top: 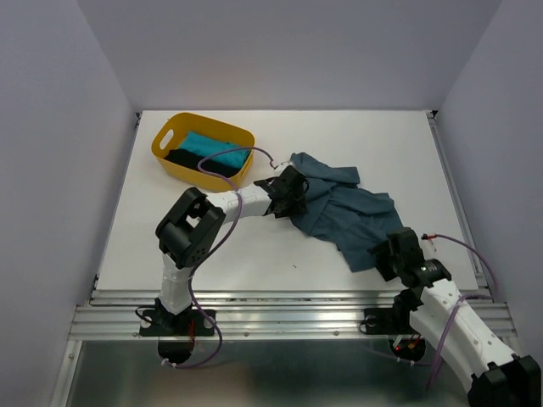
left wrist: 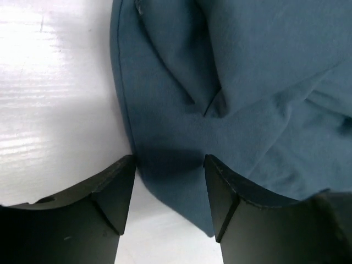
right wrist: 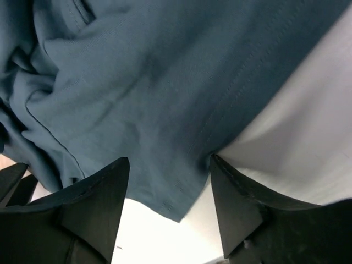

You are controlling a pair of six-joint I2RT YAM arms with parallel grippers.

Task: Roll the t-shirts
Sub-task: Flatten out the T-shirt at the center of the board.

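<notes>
A slate-blue t-shirt (top: 344, 210) lies crumpled on the white table, right of centre. My left gripper (top: 294, 197) is open at its left edge; in the left wrist view a corner of the shirt (left wrist: 181, 181) lies between the spread fingers. My right gripper (top: 386, 254) is open at the shirt's near right corner; the right wrist view shows the hemmed corner (right wrist: 170, 192) between its fingers. A turquoise t-shirt (top: 208, 144) and a black t-shirt (top: 191, 160) lie in the yellow basket (top: 166, 136).
The yellow basket stands at the back left of the table. The table's near edge is an aluminium rail (top: 280, 309). Purple cables (top: 246, 153) loop from the left arm near the basket.
</notes>
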